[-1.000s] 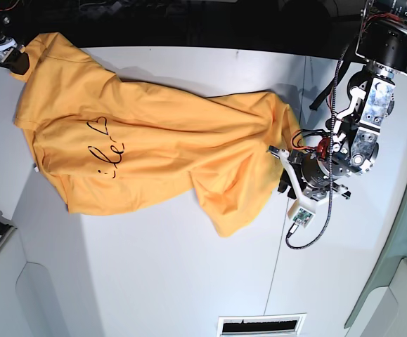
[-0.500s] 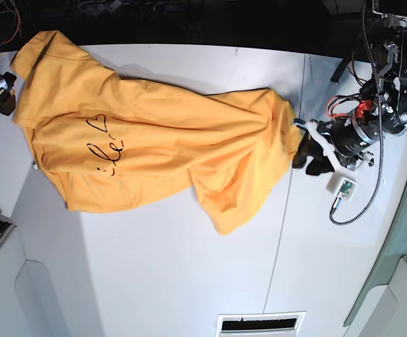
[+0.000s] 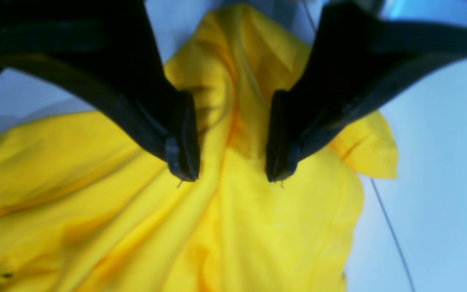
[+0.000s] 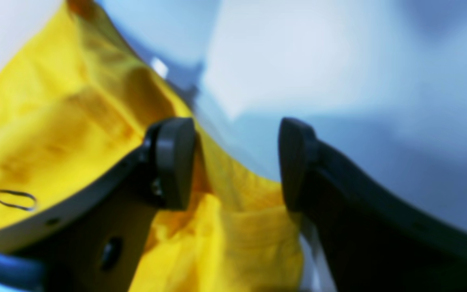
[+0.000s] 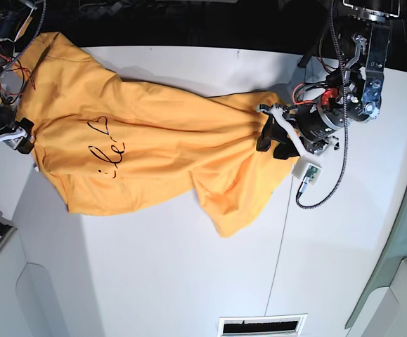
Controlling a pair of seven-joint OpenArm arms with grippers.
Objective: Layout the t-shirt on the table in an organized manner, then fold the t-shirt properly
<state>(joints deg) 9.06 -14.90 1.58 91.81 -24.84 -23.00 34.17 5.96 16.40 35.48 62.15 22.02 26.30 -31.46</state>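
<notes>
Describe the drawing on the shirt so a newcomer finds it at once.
Start at the white table and find the orange-yellow shirt spread across its far half. Toward the shirt's left end in the base view sits the drawing: a thin black heart outline above a scribble, the only mark on otherwise plain cloth.

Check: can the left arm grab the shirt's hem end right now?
Probably yes. The left gripper hangs open directly over the t-shirt hem end, bunched fabric between its fingers, nothing in the way.

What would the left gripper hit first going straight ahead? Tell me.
Most likely the t-shirt: the open left gripper points at a raised fold between its fingertips, with the table off to the side. Depth is unclear.
</notes>
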